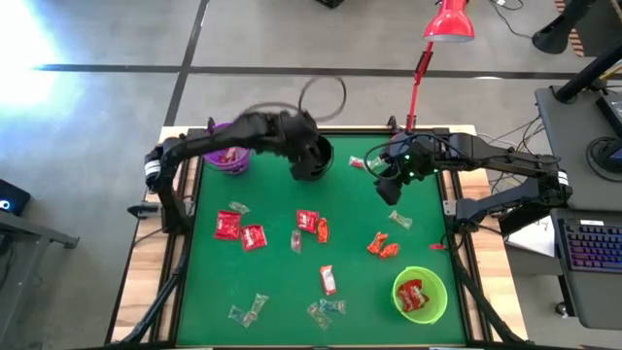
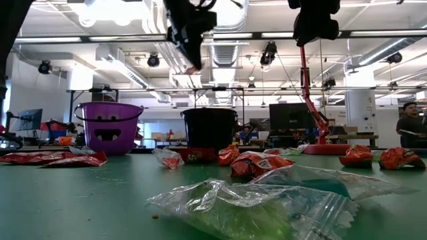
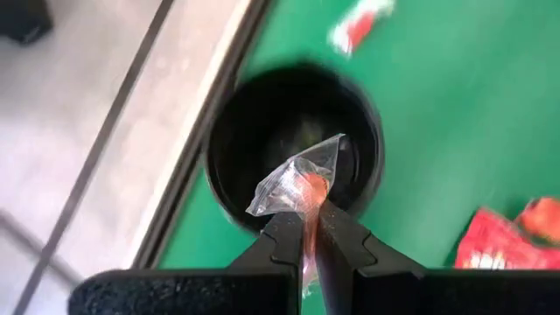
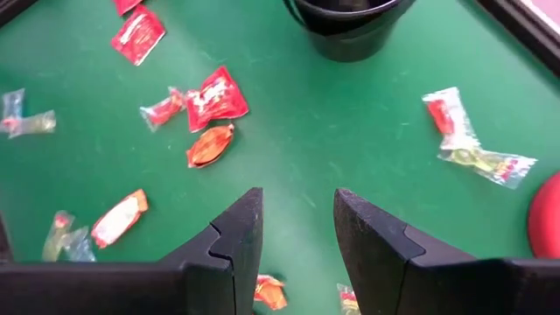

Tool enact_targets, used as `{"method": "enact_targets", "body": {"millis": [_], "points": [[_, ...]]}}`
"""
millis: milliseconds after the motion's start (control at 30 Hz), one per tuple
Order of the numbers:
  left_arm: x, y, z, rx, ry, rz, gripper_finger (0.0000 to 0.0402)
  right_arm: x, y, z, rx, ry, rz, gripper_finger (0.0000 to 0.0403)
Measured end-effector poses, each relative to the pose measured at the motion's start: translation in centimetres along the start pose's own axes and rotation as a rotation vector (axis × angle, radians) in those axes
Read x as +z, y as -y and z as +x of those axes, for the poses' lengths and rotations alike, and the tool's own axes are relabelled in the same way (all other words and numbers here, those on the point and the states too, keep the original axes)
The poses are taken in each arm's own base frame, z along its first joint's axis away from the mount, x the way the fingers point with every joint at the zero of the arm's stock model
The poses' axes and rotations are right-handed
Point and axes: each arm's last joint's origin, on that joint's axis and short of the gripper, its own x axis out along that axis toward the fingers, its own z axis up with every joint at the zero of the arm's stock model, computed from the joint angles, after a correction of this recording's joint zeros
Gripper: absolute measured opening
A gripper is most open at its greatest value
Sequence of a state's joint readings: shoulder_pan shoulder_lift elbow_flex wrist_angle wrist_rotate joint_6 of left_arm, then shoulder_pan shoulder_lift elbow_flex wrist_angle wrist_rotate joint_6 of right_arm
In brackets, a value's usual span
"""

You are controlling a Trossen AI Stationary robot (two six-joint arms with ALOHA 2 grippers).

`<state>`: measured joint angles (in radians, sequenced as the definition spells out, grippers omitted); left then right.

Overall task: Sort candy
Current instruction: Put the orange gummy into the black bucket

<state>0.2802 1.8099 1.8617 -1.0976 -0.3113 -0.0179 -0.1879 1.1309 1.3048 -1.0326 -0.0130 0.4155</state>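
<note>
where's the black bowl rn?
High view: the black bowl sits at the mat's far edge, centre-left, right of the purple bowl. The left gripper holds a clear-wrapped candy above it.

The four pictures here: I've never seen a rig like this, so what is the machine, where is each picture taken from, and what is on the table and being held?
It is a robot with two dark arms at a green table. One camera looks straight down, one sits at table height, and one rides on each wrist.

The left gripper is shut on a clear-wrapped candy and hovers above the black bowl. The right gripper is open, empty, and raised above the table.

Scattered candy lies on the table, in red, orange and clear wrappers. A purple bowl and a green bowl each hold red-wrapped candy. A red lamp stands at the table's far edge.
</note>
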Motion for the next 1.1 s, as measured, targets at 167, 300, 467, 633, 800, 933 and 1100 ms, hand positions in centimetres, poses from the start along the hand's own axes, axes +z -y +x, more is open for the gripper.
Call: {"method": "enact_targets", "body": {"millis": [167,300,467,633,800,933,1100], "points": [[1.3,-3.4,-0.9,-0.064,0.093,-0.007,0.0000,0.1,0.0,0.0,-0.012,0.015,0.037,0.0132],[1.5,-5.5,-0.7,-0.080,0.112,-0.006,0.0000,0.3,-0.1,0.0,-0.004,0.033,0.041,0.0132],[1.0,-7.3,0.5,-0.186,0.123,-0.009,0.0000,0.3,0.0,0.0,-0.024,0.044,0.073,0.0132],[-0.1,-7.8,2.5,-0.279,0.079,0.007,0.0000,0.3,0.0,0.0,-0.032,0.049,0.112,0.0132],[-1.2,-7.9,4.5,-0.383,0.069,0.012,0.0000,0.5,0.0,0.0,-0.040,0.076,0.166,0.0132],[-1.9,-8.1,5.7,-0.469,0.081,0.005,0.0000,0.6,0.0,0.0,-0.043,0.083,0.190,0.0132],[-2.7,-8.5,6.9,-0.502,0.063,-0.014,0.0000,0.6,0.0,0.0,-0.054,0.093,0.238,0.0132]]}}
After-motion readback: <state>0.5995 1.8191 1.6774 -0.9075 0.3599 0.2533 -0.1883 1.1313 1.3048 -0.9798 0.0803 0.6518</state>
